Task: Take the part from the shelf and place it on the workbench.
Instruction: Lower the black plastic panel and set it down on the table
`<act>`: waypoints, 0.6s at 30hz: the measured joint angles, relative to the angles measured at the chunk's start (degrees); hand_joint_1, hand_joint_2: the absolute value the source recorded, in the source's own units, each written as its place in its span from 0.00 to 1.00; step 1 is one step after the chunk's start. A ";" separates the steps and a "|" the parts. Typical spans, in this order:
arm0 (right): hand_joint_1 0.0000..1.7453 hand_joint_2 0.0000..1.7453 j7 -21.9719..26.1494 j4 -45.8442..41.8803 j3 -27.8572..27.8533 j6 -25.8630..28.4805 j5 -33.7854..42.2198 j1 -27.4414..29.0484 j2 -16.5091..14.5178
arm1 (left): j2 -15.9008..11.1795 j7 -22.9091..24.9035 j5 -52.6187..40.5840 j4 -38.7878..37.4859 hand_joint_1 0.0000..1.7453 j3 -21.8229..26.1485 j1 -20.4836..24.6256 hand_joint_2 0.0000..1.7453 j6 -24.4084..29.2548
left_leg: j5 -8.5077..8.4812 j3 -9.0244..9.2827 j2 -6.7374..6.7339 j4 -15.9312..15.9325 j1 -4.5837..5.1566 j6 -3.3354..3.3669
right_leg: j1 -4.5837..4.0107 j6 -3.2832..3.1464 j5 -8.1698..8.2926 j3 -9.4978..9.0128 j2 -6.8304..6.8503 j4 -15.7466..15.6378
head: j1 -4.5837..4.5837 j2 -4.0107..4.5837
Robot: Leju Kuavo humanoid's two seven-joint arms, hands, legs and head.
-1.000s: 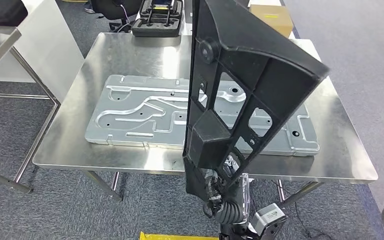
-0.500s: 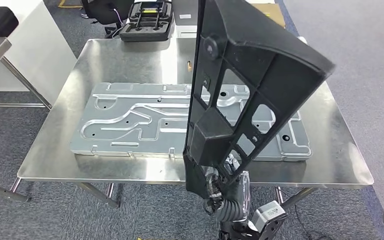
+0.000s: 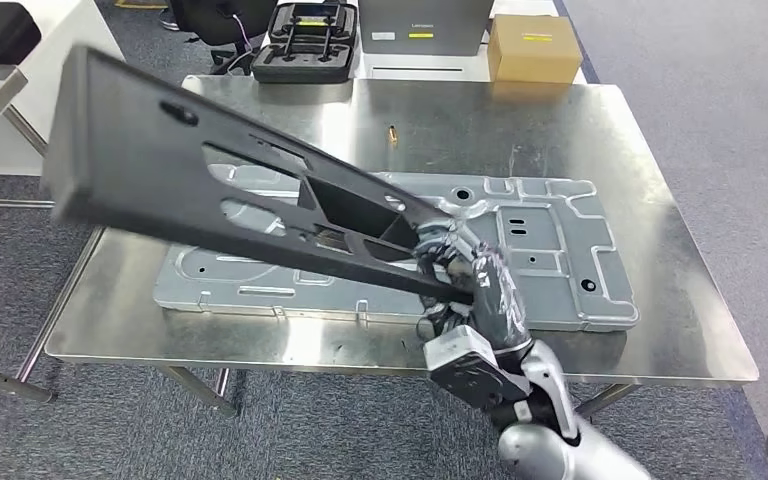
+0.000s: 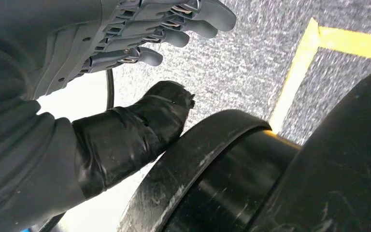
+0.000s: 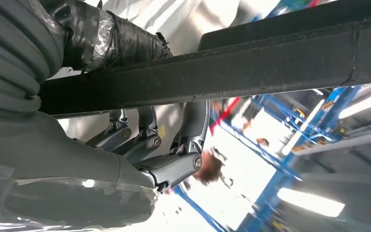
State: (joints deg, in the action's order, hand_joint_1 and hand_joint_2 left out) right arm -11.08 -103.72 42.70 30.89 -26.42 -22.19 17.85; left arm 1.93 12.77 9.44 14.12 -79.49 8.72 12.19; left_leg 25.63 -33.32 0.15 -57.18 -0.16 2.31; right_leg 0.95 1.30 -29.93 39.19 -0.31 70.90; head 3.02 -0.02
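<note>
Right hand point(image 3: 460, 285), lower centre of the frame, is closed around one end of the black part point(image 3: 230, 195), which is held tilted above the grey metal plate point(image 3: 560, 250) on the tabletop point(image 3: 660, 340), reaching toward the upper left; left hand point(image 4: 125, 43) is shown empty, fingers apart

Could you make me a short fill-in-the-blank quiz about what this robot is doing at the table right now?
1. The long black part is held by the robot's ____ hand.
2. Under the part, a grey metal plate lies flat on the steel ____.
3. The brown cardboard box sits beyond the table's ____ edge.
4. The left hand holds ____, its fingers apart.

Missing words: right; workbench; far; nothing
</note>
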 joint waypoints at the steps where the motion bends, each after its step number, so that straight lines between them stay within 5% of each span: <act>1: 1.00 1.00 -2.23 0.04 -0.29 -1.53 -4.50 -1.21 1.25 | 0.04 -0.24 0.02 0.00 0.00 0.00 -0.02 1.00 0.28 | 0.32 -0.03 0.07 -0.43 -0.08 -0.22 | 0.24 0.22 1.92 -1.57 0.03 -3.61 | 0.01 0.00; 3: 1.00 1.00 -7.01 0.25 -0.73 -5.45 -14.86 -3.30 3.60 | 0.08 -0.51 0.20 -0.01 0.00 0.00 0.01 1.00 0.59 | 0.90 -0.44 0.22 -1.45 0.00 -0.82 | 0.32 0.20 3.78 -4.03 -0.01 -9.28 | -0.07 0.00; 8: 1.00 1.00 -14.18 1.94 -0.82 -13.82 -32.85 -5.66 8.69 | 0.09 -1.00 0.58 -0.02 0.00 0.00 -0.01 1.00 0.40 | 1.90 -1.64 0.26 -3.22 0.02 -1.94 | 0.13 -1.41 3.68 -4.45 -0.07 -10.69 | 0.30 0.00; 11: 1.00 1.00 -15.50 3.72 -0.82 -16.36 -37.08 -6.90 11.13 | 0.09 -1.48 1.98 -0.03 0.00 -0.01 0.07 1.00 -0.41 | 6.02 -5.94 0.19 -12.09 -0.03 -2.48 | 0.10 -2.08 3.74 -4.58 0.00 -10.86 | 0.58 0.00; 13: 1.00 1.00 -15.92 4.91 -0.78 -18.04 -38.88 -7.11 12.53 | 0.07 -1.88 3.01 -0.04 0.00 0.01 0.22 1.00 -1.01 | 6.99 -8.73 0.19 -17.09 0.01 -2.43 | -0.12 -2.21 3.67 -4.63 0.03 -10.85 | 0.58 0.00; 15: 1.00 1.00 -16.29 5.84 -0.69 -19.42 -40.39 -7.13 13.75 | 0.05 -2.23 3.27 -0.04 0.00 0.02 0.30 1.00 -1.20 | 4.17 -8.03 0.20 -14.58 0.13 -1.91 | -0.31 -2.26 3.55 -4.79 -0.02 -10.84 | 0.58 0.00; 18: 1.00 1.00 -17.00 6.61 -0.65 -20.29 -41.20 -7.20 15.36 | 0.04 -2.54 2.76 -0.05 0.00 0.02 0.20 1.00 -0.94 | -0.21 -3.59 0.24 -4.44 0.62 -0.80 | -0.51 -2.04 3.33 -4.97 -0.10 -10.90 | 0.57 0.00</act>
State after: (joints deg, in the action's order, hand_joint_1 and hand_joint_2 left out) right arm -28.08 -97.10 42.05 10.60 -67.62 -29.38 33.21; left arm 1.97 10.23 12.20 14.06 -79.47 8.91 11.25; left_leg 25.42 -36.91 0.39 -61.62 0.47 1.51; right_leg 0.44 -0.74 -26.60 34.22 -0.41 60.00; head 3.59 -0.02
